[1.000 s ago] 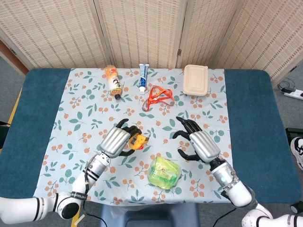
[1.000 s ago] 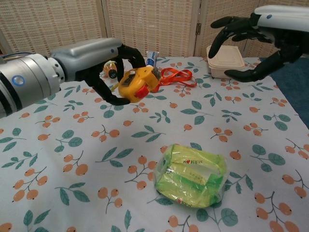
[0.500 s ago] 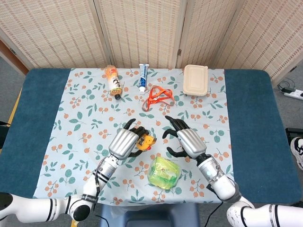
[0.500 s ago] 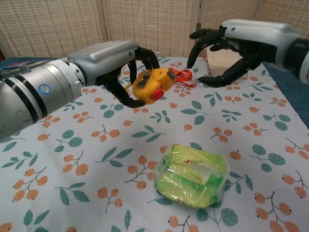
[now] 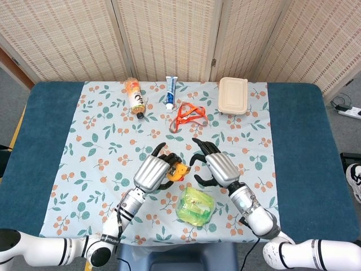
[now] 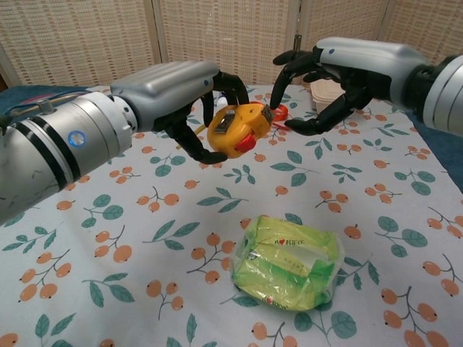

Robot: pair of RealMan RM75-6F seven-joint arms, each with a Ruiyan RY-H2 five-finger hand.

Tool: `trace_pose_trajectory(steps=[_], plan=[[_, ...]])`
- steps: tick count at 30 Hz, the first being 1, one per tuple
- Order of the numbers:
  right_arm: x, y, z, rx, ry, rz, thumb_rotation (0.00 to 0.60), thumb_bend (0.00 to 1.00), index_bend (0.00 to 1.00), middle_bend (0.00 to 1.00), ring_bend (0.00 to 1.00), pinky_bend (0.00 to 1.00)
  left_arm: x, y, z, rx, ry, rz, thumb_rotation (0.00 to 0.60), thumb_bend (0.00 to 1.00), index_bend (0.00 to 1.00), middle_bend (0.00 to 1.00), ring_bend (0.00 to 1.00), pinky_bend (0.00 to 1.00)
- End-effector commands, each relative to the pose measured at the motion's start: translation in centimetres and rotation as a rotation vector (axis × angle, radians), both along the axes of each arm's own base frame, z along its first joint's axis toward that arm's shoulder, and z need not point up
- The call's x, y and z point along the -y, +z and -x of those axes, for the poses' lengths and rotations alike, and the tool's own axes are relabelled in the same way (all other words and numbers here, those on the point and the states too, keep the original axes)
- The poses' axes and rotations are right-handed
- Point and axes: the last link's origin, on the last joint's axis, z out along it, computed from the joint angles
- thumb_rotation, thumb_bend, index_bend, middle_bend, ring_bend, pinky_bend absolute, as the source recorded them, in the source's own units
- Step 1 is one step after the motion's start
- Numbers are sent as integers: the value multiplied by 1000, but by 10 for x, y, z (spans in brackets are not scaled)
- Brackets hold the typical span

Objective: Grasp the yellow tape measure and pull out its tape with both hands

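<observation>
the left hand (image 6: 189, 97) grips the yellow tape measure (image 6: 237, 129) above the tablecloth. the right hand (image 6: 336, 76) hovers just beside it, fingers spread, holding nothing.

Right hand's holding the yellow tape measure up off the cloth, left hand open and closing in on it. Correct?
Swapped. In the chest view the left hand holds the yellow tape measure above the cloth, and the open right hand is reaching toward it.

the two hands meet above the middle of the floral cloth (image 5: 101, 135), bare on both sides. a green packet (image 5: 195, 206) lies just below them; an orange lanyard (image 5: 188, 115) and beige box (image 5: 233, 95) lie beyond, further back.
</observation>
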Motion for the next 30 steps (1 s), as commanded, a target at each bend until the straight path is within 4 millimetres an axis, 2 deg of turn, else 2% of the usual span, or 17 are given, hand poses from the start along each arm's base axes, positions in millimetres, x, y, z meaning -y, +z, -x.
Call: trace_pose_trajectory(steps=[1, 14, 23, 30], plan=[[0, -1, 0, -1, 0, 0, 600, 408, 447, 0, 0, 0, 1, 0, -1, -1, -4, -1, 600, 340, 597, 585, 481, 114], [0, -6, -4, -3, 4, -18, 600, 407, 465, 3, 0, 0, 2, -2, -4, -12, 2, -10, 600, 340, 597, 587, 480, 110], [1, -6, -2, -5, -10, -11, 600, 408, 624, 62, 19, 0, -2, -4, 0, -27, 20, -12, 600, 340, 597, 587, 481, 105], [2, -11, -1, -13, -13, -17, 600, 408, 638, 68, 23, 0, -5, -8, 2, -38, 28, -8, 600, 340, 596, 587, 480, 98]])
